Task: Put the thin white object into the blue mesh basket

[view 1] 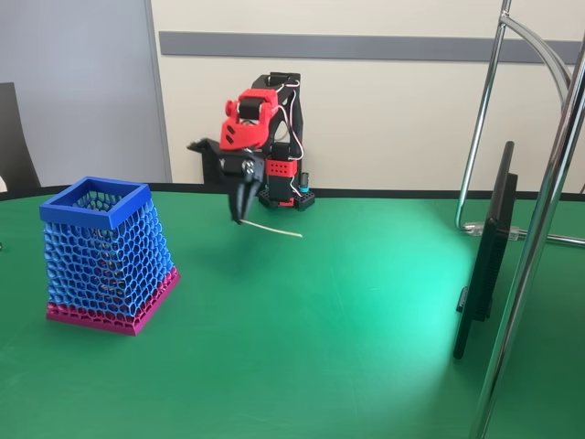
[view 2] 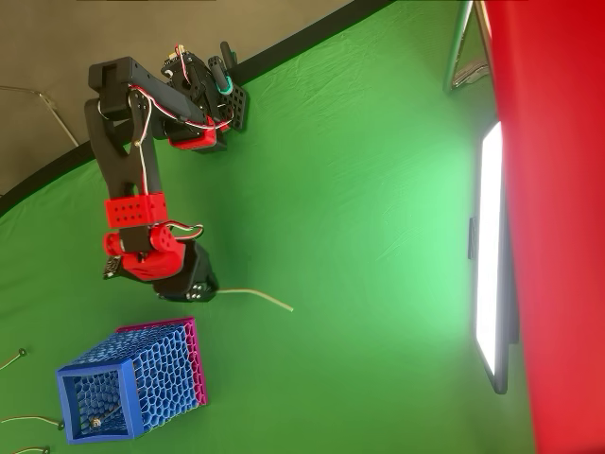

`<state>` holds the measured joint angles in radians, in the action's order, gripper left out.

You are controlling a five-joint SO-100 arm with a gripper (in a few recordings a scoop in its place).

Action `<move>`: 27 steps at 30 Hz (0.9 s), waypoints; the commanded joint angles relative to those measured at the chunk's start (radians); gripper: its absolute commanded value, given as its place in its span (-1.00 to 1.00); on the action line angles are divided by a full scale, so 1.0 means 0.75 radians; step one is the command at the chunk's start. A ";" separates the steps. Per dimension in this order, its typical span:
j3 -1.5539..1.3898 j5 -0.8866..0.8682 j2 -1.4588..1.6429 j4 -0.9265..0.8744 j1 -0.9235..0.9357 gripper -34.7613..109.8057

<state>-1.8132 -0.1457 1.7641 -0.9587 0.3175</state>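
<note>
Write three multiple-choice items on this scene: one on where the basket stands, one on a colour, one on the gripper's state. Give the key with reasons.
1. In the fixed view, the blue mesh basket stands:
A. left of the gripper
B. right of it
C. directly under it

2. The basket's base is:
A. yellow
B. magenta
C. white

3. The thin white object is:
A. inside the basket
B. held at one end by the gripper
C. lying far from the arm

Key:
1 A, the basket sits at picture left on the green table.
2 B, a magenta band runs along its bottom.
3 B, the strip juts out from the closed fingertips.
</note>
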 commanded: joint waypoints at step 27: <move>0.470 0.884 -0.115 1.256 0.532 -0.51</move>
<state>-1.5309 0.4418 1.6920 -0.0414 0.7072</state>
